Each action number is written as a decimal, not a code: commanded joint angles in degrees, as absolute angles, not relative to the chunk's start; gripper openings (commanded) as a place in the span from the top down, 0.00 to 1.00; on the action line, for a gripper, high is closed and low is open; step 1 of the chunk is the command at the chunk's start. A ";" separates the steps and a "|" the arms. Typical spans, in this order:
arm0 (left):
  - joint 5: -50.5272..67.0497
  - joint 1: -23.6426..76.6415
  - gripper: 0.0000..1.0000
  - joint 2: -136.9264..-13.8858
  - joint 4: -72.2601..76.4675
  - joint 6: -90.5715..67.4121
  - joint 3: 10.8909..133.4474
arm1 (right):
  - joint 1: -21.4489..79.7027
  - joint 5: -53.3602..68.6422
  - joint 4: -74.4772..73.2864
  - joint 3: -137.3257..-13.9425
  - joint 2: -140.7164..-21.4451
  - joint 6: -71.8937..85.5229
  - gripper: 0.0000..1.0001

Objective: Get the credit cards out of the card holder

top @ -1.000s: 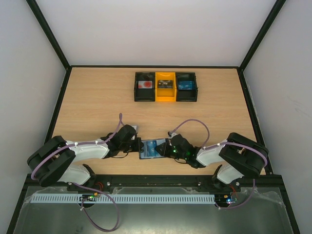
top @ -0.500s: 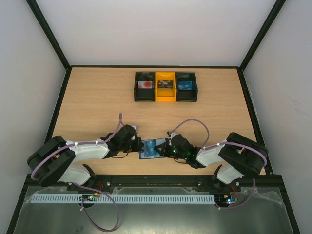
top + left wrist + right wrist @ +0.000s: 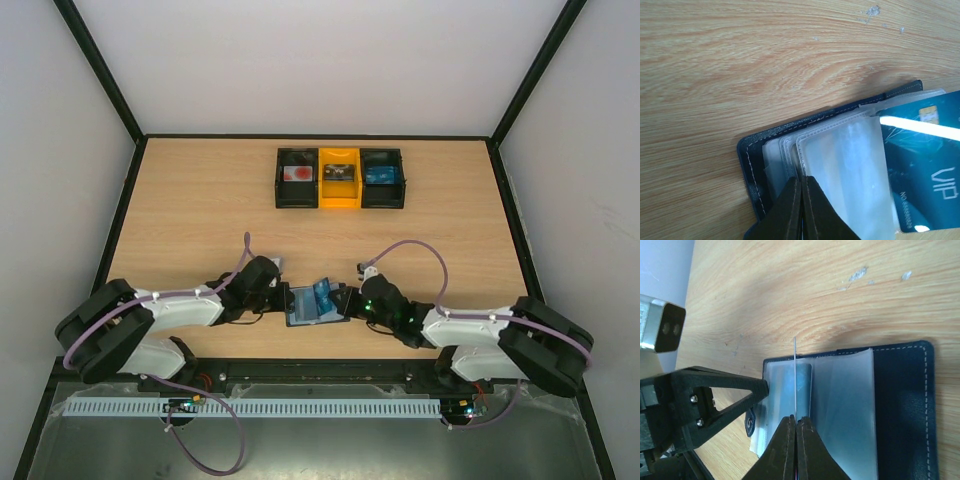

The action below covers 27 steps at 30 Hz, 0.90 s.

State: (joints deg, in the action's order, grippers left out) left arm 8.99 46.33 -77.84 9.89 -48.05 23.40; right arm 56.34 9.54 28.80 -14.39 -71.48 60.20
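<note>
The dark navy card holder (image 3: 300,318) lies open on the table between the two arms, its clear sleeves fanned out (image 3: 845,165). My left gripper (image 3: 801,180) is shut on the sleeves' near edge at the holder's left end (image 3: 283,298). A bright blue credit card (image 3: 323,294) marked VIP (image 3: 925,170) stands tilted up over the holder. My right gripper (image 3: 796,419) is shut on that card, which shows edge-on as a thin pale line (image 3: 795,370). In the top view the right gripper (image 3: 345,303) sits at the holder's right edge. Other cards are visible in the boxes at the back.
Three small boxes stand in a row at the back: a black one (image 3: 298,178) holding a red-marked card, a yellow one (image 3: 339,178), and a black one (image 3: 383,178) holding something blue. The left gripper's black finger (image 3: 715,400) lies close to the right gripper's fingers.
The right gripper has shut on the blue card. The right arm has swung back to the right, and the card now stands tilted up over the holder. The left arm has stayed still.
</note>
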 commanded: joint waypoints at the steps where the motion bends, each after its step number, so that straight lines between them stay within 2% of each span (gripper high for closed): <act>1: 9.01 46.34 0.97 -76.55 6.88 -47.90 22.62 | 56.67 4.38 21.69 -14.04 -66.71 58.26 0.98; 3: 9.18 46.41 0.96 -75.88 6.55 -47.83 23.06 | 56.60 3.85 20.36 -13.70 -64.87 57.98 0.98; 5: 9.38 46.41 0.90 -75.14 5.90 -47.81 23.61 | 56.63 3.78 19.10 -13.46 -63.35 57.69 0.98; 14: 9.19 46.41 0.45 -65.39 1.47 -47.93 25.71 | 56.65 6.32 14.93 -12.97 -53.94 55.00 0.98; 19: 9.78 46.28 0.26 -57.71 -0.71 -45.80 26.31 | 56.66 11.40 14.50 -12.05 -47.66 53.18 0.98; 22: 11.81 46.15 0.20 -54.55 -2.42 -43.46 27.20 | 56.61 15.81 14.89 -11.92 -44.53 52.30 0.98; 27: 18.37 46.01 0.20 -50.90 -3.80 -40.22 28.38 | 56.64 24.77 17.13 -12.43 -40.99 51.59 0.98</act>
State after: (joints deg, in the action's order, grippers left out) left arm 12.60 46.30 -53.32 -1.21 -43.92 26.44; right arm 56.34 15.86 15.55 -12.51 -43.86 53.60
